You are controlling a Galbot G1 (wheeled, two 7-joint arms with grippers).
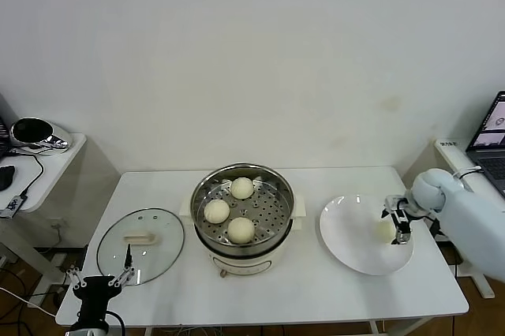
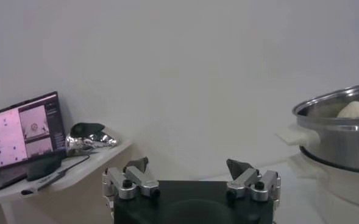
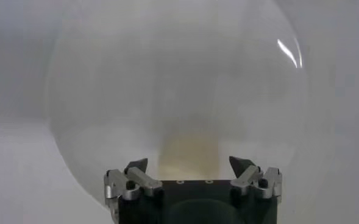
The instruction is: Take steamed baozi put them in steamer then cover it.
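The steamer point(image 1: 286, 211) stands mid-table with three steamed baozi on its perforated tray point(image 1: 242, 188) point(image 1: 216, 210) point(image 1: 241, 229). A fourth baozi point(image 1: 384, 230) lies on the white plate point(image 1: 347, 229) to the right. My right gripper point(image 1: 394, 222) is lowered over it, open, one finger on each side of the bun; the right wrist view shows this baozi point(image 3: 188, 155) between the fingertips with a gap on both sides, the gripper point(image 3: 188, 164) over the plate point(image 3: 179, 79). The cover point(image 1: 140, 245) lies flat left of the steamer. My left gripper point(image 1: 99, 279) point(image 2: 188, 165) hangs open at the table's front left corner.
A side table with a shiny object point(image 1: 35, 132) and cables stands to the left. A laptop point(image 1: 491, 137) sits on a stand at the right, behind my right arm. In the left wrist view the steamer point(image 2: 341, 140) is off to one side, a laptop point(image 2: 24, 131) farther away.
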